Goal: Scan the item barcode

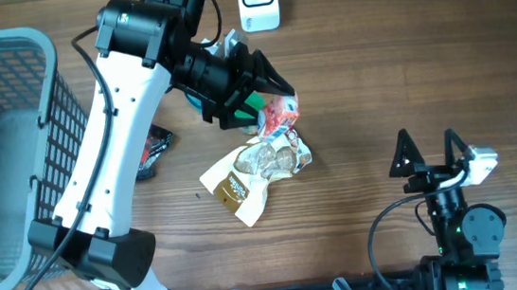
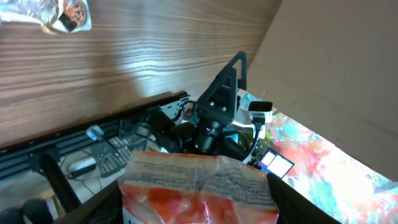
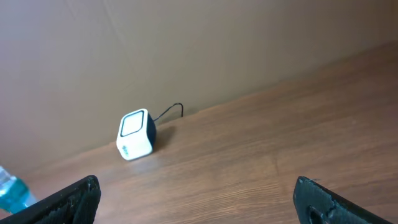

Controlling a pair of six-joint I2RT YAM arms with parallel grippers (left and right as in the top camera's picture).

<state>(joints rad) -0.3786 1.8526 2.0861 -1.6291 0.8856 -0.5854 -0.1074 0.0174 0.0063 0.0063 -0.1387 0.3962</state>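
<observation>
My left gripper (image 1: 271, 99) hangs above the middle of the table, holding a red and orange snack packet (image 1: 281, 114). In the left wrist view the packet (image 2: 198, 185) fills the space between the two dark fingers (image 2: 93, 206), printed text facing the camera. I cannot see a barcode on it. The white scanner (image 1: 257, 0) stands at the far edge of the table, beyond the held packet, and also shows as a small white scanner box (image 3: 135, 134) in the right wrist view. My right gripper (image 1: 427, 151) sits low at the near right, open and empty.
A beige and gold packet (image 1: 253, 171) lies on the table just below the held one. A small dark packet (image 1: 153, 151) lies beside the left arm. A grey mesh basket (image 1: 52, 117) takes up the left side.
</observation>
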